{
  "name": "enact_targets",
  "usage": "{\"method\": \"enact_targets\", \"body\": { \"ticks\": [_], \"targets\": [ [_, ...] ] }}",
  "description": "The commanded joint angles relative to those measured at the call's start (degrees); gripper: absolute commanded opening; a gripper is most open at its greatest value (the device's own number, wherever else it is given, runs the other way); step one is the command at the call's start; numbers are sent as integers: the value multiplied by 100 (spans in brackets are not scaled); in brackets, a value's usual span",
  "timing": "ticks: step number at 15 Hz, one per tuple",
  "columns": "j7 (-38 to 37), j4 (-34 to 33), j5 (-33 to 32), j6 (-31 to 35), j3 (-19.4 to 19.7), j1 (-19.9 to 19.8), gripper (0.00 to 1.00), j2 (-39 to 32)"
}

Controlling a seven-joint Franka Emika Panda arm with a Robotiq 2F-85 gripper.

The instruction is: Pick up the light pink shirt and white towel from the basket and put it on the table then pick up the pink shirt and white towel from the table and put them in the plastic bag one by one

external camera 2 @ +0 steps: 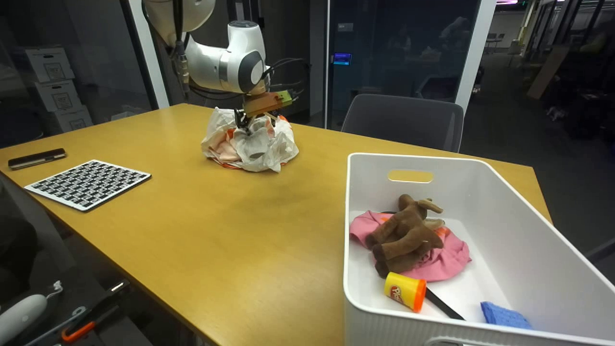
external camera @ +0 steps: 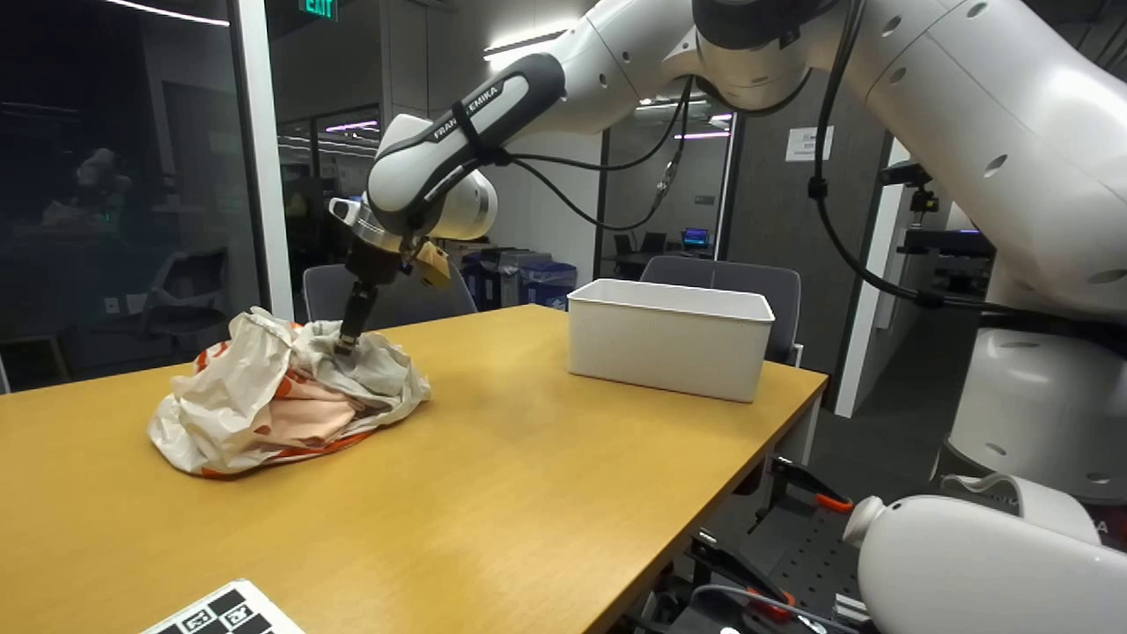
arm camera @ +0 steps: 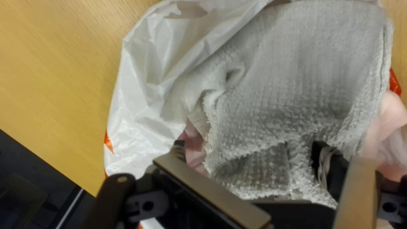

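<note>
In the wrist view my gripper [arm camera: 248, 146] stands open, its fingers spread wide over the white towel [arm camera: 286, 79]. The towel lies loosely between them, not pinched. One fingertip is by the bag's edge; the other touches or nearly touches the towel. In an exterior view the gripper [external camera: 347, 345] points down into the bundle. The plastic bag [external camera: 220, 396], crumpled with orange-red print, lies on the table [external camera: 528, 467] around the cloths. Beneath and beside the towel shows the light pink shirt [external camera: 304, 412], partly covered. The white basket [external camera 2: 528, 230] stands farther along the table.
Inside the basket are a brown plush animal [external camera 2: 408, 235] on a darker pink cloth [external camera 2: 451, 259], a yellow tub [external camera 2: 403, 290] and a blue sponge [external camera 2: 504, 315]. A checkered board [external camera 2: 89, 185] and a dark flat object [external camera 2: 37, 158] lie on the table. A chair [external camera 2: 403, 120] stands behind it.
</note>
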State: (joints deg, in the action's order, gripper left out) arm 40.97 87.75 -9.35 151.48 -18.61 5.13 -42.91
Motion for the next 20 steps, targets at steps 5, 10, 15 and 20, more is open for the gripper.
{"method": "enact_targets", "body": {
  "ticks": [5,10,15,20],
  "targets": [
    [-1515,113,-10,-620,661,227,100,703],
    [-2387,115,-93,-731,1123,329,100,647],
    [-2722,335,-75,-822,1248,339,100,512],
    [-2857,363,23,-894,1174,307,100,379]
  ]
}}
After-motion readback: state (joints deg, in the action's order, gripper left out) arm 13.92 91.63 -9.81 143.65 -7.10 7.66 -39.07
